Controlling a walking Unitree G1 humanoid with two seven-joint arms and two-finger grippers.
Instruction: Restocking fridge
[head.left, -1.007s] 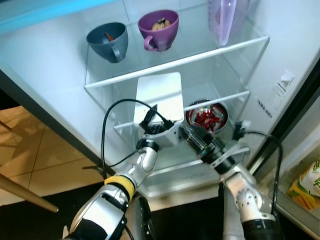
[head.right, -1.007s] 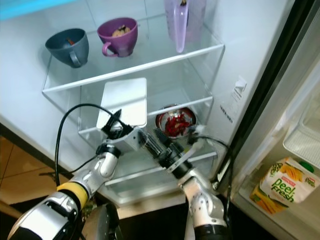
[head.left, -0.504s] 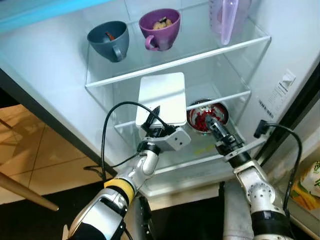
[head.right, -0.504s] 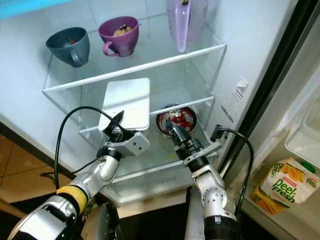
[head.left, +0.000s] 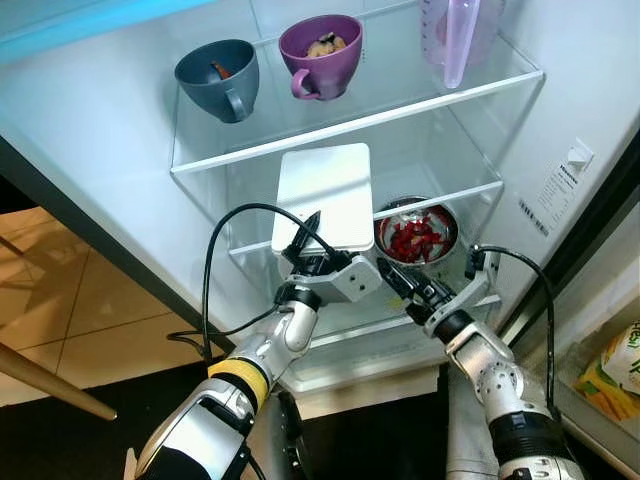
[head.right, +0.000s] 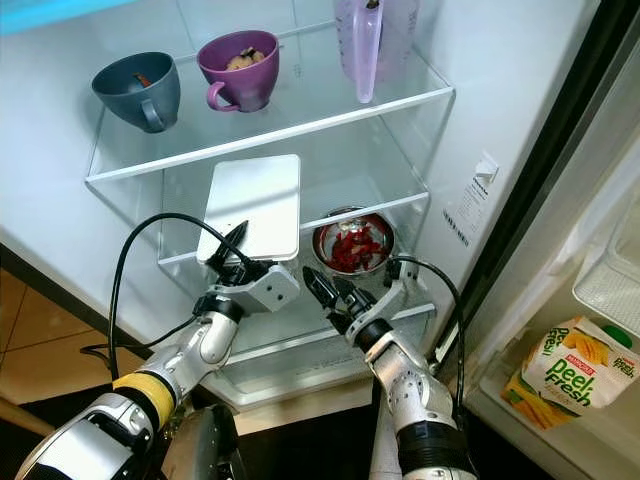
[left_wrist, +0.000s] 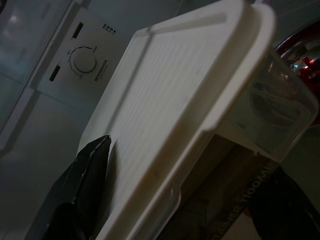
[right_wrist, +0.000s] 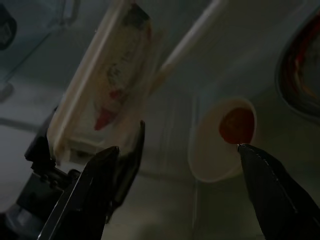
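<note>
While the open white fridge (head.left: 90, 150) takes up most of the head views, the left gripper (head.left: 312, 250) reaches in from seven o'clock and grasps the near edge of a flat rectangular clear plastic container with a white lid (head.left: 325, 195), which sits tilted over the front of the middle glass shelf (head.left: 470, 190). Its wrist view brings up what the head views cannot: one black finger (left_wrist: 85, 190) pressed on the ribbed lid, the clear wall of the box under it, and a white thermostat dial panel (left_wrist: 85, 62) on the fridge's back wall. At three o'clock of the container, on the shelf below, stands a round steel bowl of red pieces (head.left: 416, 235). The right gripper (head.left: 400, 287) hangs in front of and below that bowl, near five o'clock of the container, its two black fingers spread apart and holding nothing. From its wrist camera the container shows edge-on with a red-printed label, and a round white cup-like shape with a red spot (right_wrist: 225, 137) lies beyond; what that is cannot be told. On the top glass shelf (head.left: 350, 125) stand a grey-blue mug (head.left: 215, 75), a purple mug with food inside (head.left: 322, 50) at its three o'clock, and a translucent lilac pitcher (head.left: 455, 35) towards one o'clock. In the right eye view, a yellow and green juice carton (head.right: 570, 372) rests in the door shelf at four o'clock.
</note>
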